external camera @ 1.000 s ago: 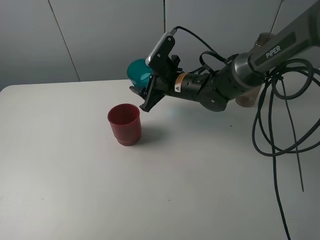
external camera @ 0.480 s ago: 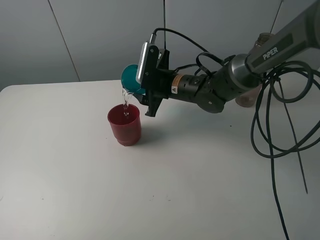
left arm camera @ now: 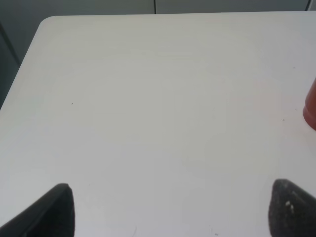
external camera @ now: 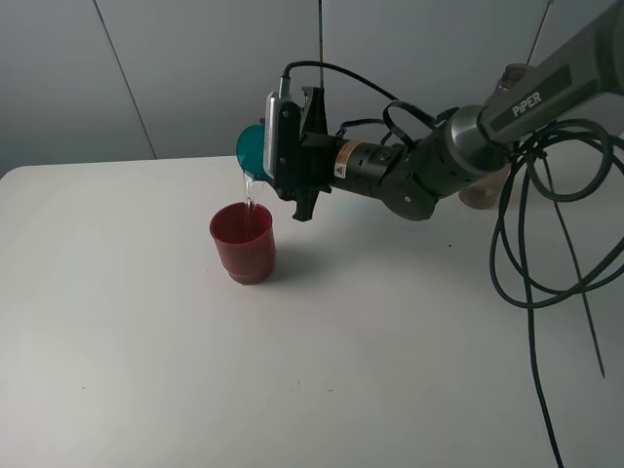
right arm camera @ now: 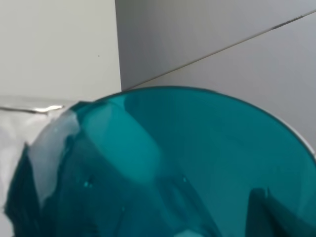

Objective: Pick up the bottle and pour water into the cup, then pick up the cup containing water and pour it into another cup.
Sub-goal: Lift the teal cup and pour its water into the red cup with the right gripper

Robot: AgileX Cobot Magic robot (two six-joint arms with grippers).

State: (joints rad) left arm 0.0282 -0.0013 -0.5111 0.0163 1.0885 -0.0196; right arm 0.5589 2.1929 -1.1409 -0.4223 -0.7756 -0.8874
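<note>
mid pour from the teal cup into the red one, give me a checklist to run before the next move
1. Grip: right tool shut on the teal cup, cup tilted: ok.
2. Aim: the water stream falls inside the red cup: ok.
3. Red cup upright on the table, no spill visible around it: ok.
4. Teal cup fully emptied: not yet.
5. Left tool open and apart from both cups: ok.
6. Bottle standing clear behind the right arm: cannot tell, mostly hidden.
</note>
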